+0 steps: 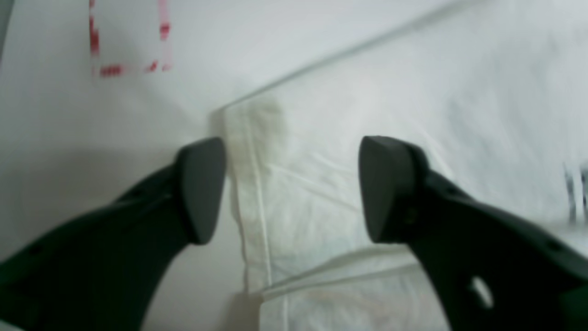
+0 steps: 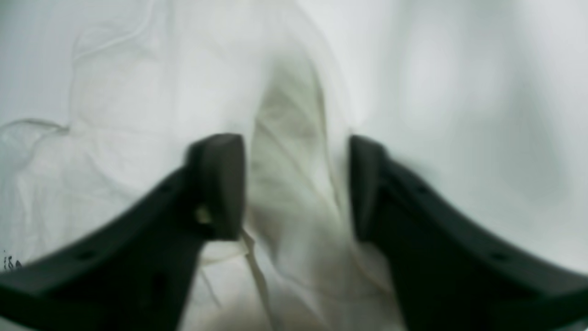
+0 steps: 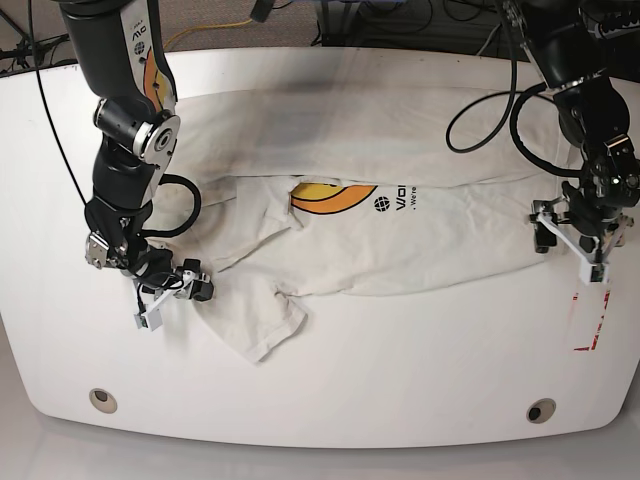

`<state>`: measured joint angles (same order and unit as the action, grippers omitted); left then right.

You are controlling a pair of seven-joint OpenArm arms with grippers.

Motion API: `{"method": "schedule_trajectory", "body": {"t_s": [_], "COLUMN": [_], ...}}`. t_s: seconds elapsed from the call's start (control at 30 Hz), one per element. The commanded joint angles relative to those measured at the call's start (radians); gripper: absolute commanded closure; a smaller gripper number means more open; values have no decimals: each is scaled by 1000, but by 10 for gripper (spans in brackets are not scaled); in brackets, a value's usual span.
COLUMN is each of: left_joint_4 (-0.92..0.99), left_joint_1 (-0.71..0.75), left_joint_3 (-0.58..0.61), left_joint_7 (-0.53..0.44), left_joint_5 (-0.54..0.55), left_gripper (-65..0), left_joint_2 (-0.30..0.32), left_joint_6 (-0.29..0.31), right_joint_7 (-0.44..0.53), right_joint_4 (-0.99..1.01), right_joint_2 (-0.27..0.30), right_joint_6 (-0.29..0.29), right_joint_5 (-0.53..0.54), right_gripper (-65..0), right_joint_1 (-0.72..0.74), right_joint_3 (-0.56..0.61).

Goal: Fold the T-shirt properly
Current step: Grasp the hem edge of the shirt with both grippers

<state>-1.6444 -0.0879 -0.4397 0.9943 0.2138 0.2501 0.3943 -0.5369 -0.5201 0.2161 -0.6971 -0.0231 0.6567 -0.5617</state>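
The cream T-shirt [image 3: 400, 240] lies across the white table, its upper part folded down, with the orange graphic [image 3: 330, 197] and black lettering [image 3: 400, 200] showing. My left gripper [image 1: 294, 188] is open high over the shirt's hem corner [image 1: 257, 184], one finger [image 1: 202, 188] over bare table and the other over cloth. In the base view this left gripper [image 3: 566, 250] is at the shirt's right end. My right gripper [image 2: 296, 184] stands open astride a raised fold of cloth [image 2: 294, 151]. The base view shows the right gripper [image 3: 170, 300] beside the near sleeve [image 3: 255, 320].
Red tape marks [image 3: 590, 320] lie on the table [image 3: 400, 370] just right of the hem, and the same red marks [image 1: 128, 46] show in the left wrist view. Two round holes [image 3: 100, 398] [image 3: 541, 410] sit near the front edge. Cables run along the back.
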Motion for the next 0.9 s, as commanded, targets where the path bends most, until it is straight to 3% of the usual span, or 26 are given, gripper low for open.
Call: {"method": "schedule_trajectory", "body": {"t_s": [0.0,0.13,0.27,0.63,0.87], "left_joint_4": [89,209,299,586,622], "left_joint_1": [-82,-151,-195,-286,-292], "left_joint_3": [-72,-94,-100,-86,55], "left_joint_7": [-21,-21,-30,-174,-222], "left_joint_5": [-6,-6,-6,-6,-4], "left_gripper": [-528,-581,-581,-581,-578], "left_joint_2": [16,16,18,19,18], "left_joint_6": [-102,-139,-139,-140,-142], "right_joint_7": [8,10,10,8,8], "right_joint_4": [-7,-7,-7,-7,-8], "right_joint_2": [9,-5,-8,-8,-2], "right_joint_6": [-1,-1,-1,-1,-1], "right_joint_5": [-7,-7,-7,-7,-7], "right_gripper": [-168,-62,-73,-70,-46], "right_joint_1": [27,28,28,30,47], "right_joint_3": [1,2,2,2,4]}}
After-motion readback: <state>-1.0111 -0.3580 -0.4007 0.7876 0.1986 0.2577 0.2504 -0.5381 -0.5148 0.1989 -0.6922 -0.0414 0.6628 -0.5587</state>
